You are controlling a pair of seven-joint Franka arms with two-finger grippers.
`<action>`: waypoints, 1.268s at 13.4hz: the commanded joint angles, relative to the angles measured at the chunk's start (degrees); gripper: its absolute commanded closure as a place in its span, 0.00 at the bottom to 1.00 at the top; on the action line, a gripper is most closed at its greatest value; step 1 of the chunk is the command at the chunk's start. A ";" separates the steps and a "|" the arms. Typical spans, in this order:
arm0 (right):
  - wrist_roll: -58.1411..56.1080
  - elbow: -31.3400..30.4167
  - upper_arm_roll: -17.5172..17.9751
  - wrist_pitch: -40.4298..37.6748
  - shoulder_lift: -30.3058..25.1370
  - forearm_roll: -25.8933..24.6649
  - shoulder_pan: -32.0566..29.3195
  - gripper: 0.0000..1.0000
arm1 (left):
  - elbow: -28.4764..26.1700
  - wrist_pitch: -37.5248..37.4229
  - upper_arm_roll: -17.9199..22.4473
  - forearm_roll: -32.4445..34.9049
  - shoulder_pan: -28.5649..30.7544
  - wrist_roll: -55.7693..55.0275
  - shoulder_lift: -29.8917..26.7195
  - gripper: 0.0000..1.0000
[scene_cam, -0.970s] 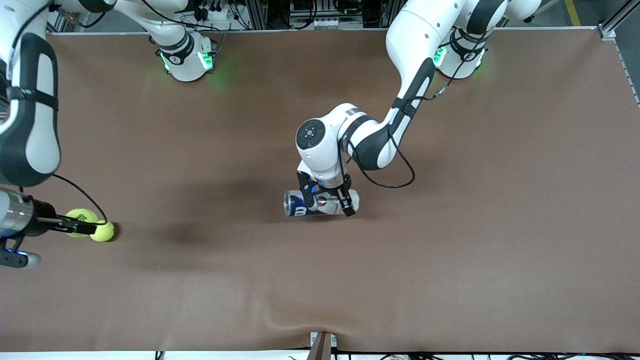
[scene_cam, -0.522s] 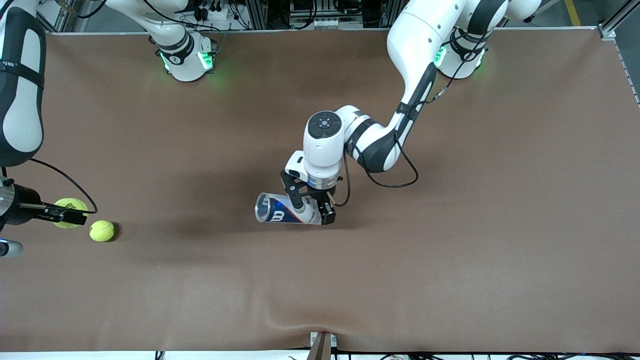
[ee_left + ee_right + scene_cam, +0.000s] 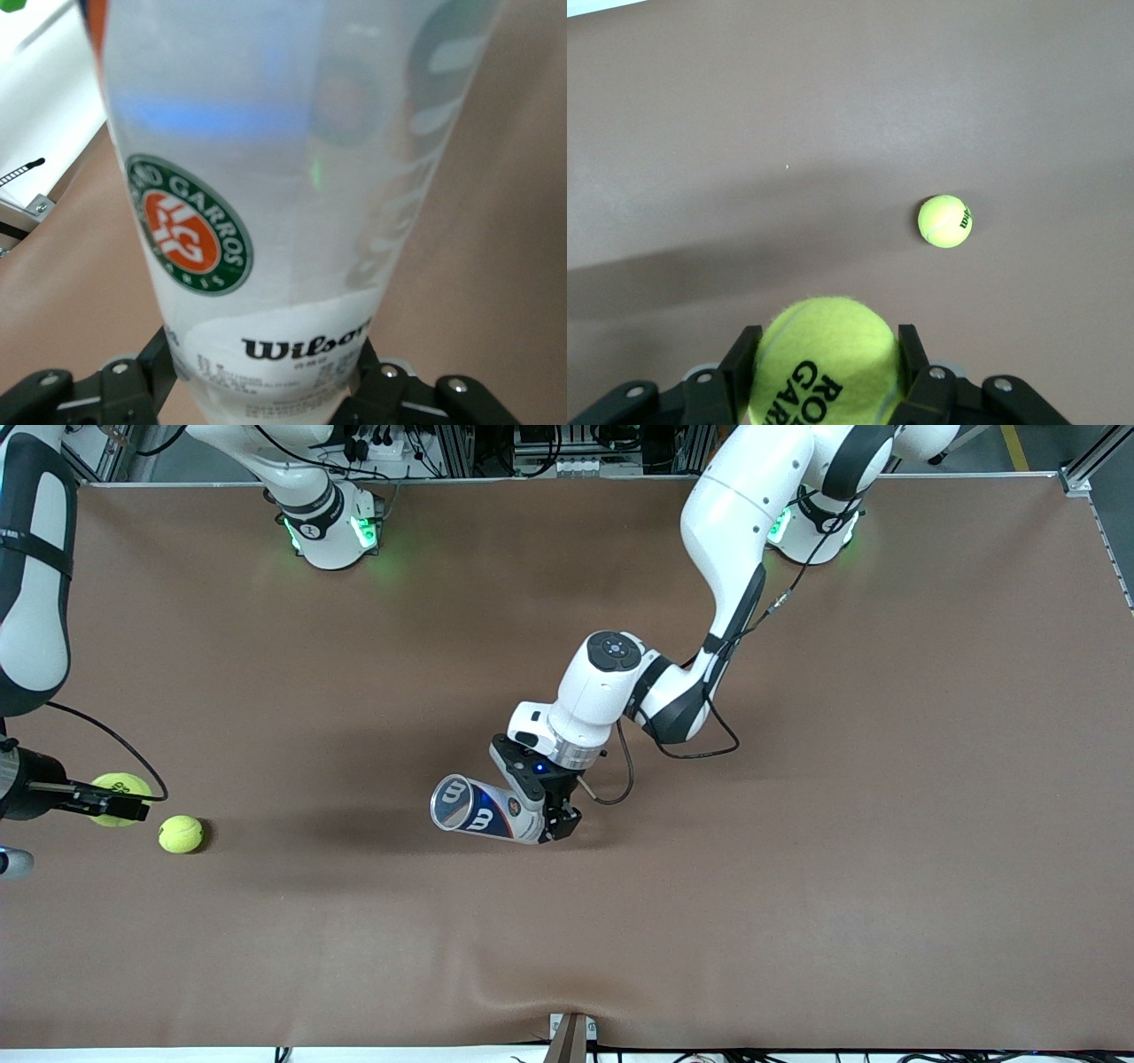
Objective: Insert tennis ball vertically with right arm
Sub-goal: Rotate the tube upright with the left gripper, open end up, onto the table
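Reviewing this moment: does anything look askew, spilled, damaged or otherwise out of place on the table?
Nothing damaged or spilled. The tennis ball can is tilted, not upright, gripped in the left gripper. A loose tennis ball lies on the table, while the right gripper holds another ball.

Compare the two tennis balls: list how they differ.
The held tennis ball is clamped in the right tool, off the table; the loose tennis ball lies free on the table. The held ball shows large black lettering; the loose one shows small print. Both are yellow-green.
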 commanded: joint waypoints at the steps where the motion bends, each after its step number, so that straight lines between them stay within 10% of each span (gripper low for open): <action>1: -0.31 0.25 1.08 -0.73 -0.78 0.27 -1.19 1.00 | -2.07 4.75 -0.84 -2.88 -0.63 -0.84 -0.33 0.24; 9: -0.40 0.34 0.99 -0.56 -0.78 0.27 -1.28 1.00 | -6.64 35.85 -1.64 -12.63 -6.07 -7.87 8.36 0.25; 17: -0.31 0.34 1.08 -0.73 -0.78 0.44 -1.28 1.00 | -6.64 41.06 -1.64 -18.09 -7.84 -7.87 12.59 0.24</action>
